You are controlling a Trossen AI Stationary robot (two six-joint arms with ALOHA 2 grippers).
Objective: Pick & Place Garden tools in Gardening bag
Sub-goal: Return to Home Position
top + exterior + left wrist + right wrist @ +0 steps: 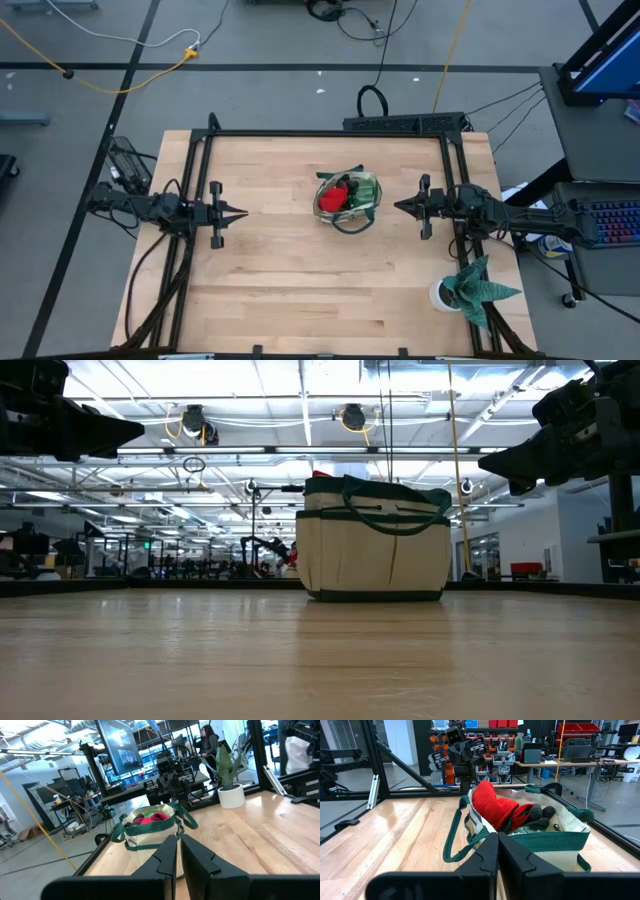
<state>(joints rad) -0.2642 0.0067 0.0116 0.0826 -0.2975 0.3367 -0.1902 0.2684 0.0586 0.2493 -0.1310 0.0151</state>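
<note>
Bare pale wooden desk fills the foreground of the low view. Near its middle stands the small cream fabric gardening bag, trimmed in green with dark green loop handles, upright, its mouth open to the ceiling. Its broad side faces the low camera, so its long axis appears to run across the desk, from one arm toward the other. A red glove with dark fingertips pokes out of the top, cuff up; the other contents are mostly hidden. From above, no loose tool lies on the desk; only a spiky green plant in a white pot stands at the corner by the right arm. The left hand and right hand hover well apart from the bag on either side, tips aimed at it, fingers pinched narrow, holding nothing. The packing looks finished; at most, the arms need to settle at rest.
</note>
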